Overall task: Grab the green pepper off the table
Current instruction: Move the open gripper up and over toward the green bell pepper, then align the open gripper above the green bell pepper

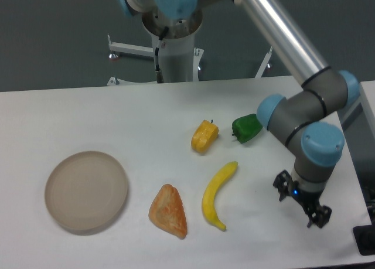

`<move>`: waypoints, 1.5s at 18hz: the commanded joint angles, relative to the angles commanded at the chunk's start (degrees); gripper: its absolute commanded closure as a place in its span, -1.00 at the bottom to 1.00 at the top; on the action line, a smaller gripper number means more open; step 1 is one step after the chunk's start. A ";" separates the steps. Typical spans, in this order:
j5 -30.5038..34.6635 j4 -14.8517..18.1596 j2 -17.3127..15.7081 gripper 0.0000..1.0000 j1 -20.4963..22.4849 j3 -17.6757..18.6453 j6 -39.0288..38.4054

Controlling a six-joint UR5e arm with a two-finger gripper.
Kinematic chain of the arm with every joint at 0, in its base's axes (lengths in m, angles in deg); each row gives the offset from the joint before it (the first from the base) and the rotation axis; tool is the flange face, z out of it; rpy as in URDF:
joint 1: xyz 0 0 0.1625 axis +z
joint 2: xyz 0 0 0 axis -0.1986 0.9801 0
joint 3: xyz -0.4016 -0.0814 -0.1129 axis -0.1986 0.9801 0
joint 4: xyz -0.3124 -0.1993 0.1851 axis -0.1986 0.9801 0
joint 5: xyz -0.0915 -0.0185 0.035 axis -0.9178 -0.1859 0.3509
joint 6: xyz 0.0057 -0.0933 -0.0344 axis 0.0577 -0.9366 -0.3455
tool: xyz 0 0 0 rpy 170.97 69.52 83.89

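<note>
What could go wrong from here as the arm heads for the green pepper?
1. The green pepper sits partly behind the arm's blue-capped elbow joint, so this view hides part of it and alignment may be hard to judge.
2. The yellow pepper lies close beside it; a wide or offset approach could nudge it.
3. The gripper is open and well clear of the table, well short of the pepper; a low sweep might clip the banana-shaped piece.

Glossy dark green pepper (246,128), lumpy, on white table (88,111), right side partly behind arm.
</note>
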 joint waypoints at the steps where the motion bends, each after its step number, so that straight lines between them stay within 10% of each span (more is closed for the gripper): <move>1: 0.00 1.06 -1.76 -1.00 0.61 1.93 0.09; 12: 0.53 4.58 -19.25 -1.00 4.66 25.75 6.59; 18: 0.44 2.92 -22.42 -1.00 5.98 33.23 8.08; 27: 0.00 1.07 -22.78 -1.00 6.77 35.35 8.26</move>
